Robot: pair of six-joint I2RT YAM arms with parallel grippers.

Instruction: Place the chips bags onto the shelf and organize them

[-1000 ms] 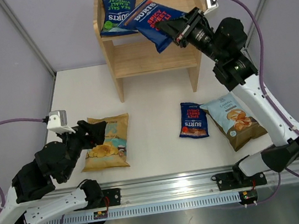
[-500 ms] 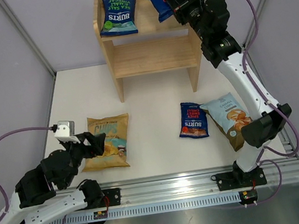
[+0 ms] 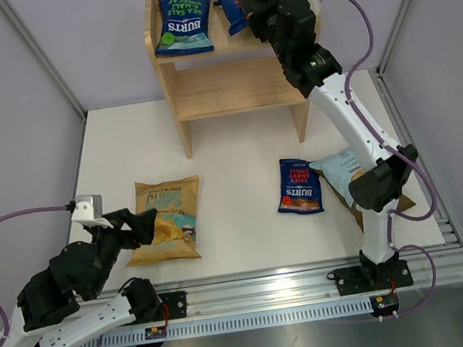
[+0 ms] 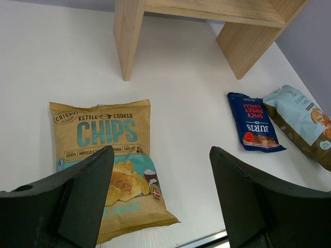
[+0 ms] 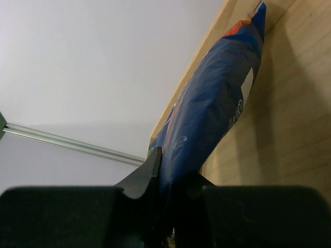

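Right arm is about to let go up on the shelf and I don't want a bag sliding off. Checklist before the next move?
1. Right hand gripping the red-lettered bag: ok, shut on its edge.
2. That bag over the top tier of the shelf: ok, beside the green-lettered bag.
3. Bag lying flat on the wood: cannot tell, the wrist view shows it edge-on.
4. Left hand ready: ok, open above the tan bag.
5. Other bags in plain sight: small blue bag ok; light-blue bag cannot tell, the right arm hides part of it.
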